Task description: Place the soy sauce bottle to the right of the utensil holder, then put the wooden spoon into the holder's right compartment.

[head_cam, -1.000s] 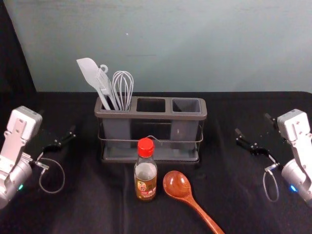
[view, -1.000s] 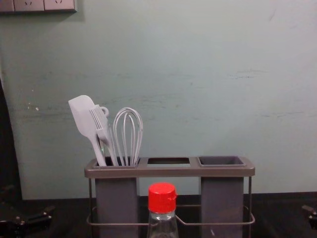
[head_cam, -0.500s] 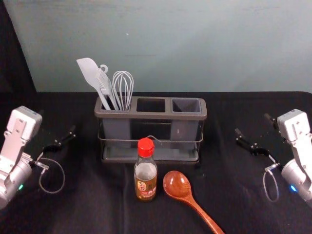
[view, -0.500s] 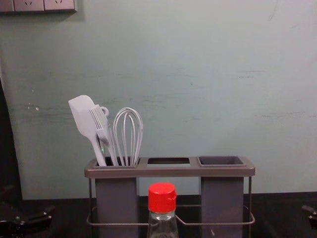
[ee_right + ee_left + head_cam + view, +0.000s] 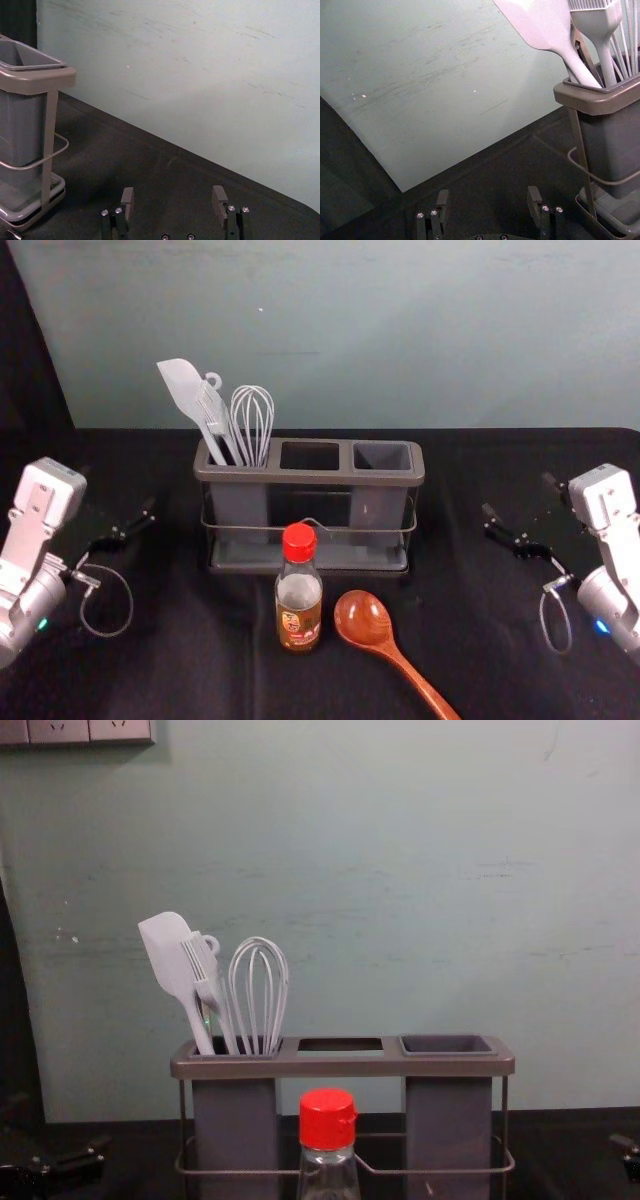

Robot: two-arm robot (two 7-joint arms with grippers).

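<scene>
The soy sauce bottle (image 5: 299, 602), red-capped, stands upright in front of the grey utensil holder (image 5: 310, 477). Just right of the bottle lies the wooden spoon (image 5: 364, 620), bowl toward the holder and handle toward the front right. The holder's right compartment (image 5: 382, 457) holds nothing. My left gripper (image 5: 118, 490) hangs open to the left of the holder, and its fingers are spread wide in the left wrist view, where the left gripper (image 5: 488, 196) holds nothing. To the holder's right is my right gripper (image 5: 518, 495); in the right wrist view the right gripper (image 5: 173, 195) is open and empty.
A white spatula (image 5: 186, 393), a brush and a whisk (image 5: 252, 420) rise from the holder's left compartment. Behind the black-covered table (image 5: 180, 670) stands a pale green wall (image 5: 400, 330). In the chest view, a socket panel (image 5: 75, 730) is at the upper left.
</scene>
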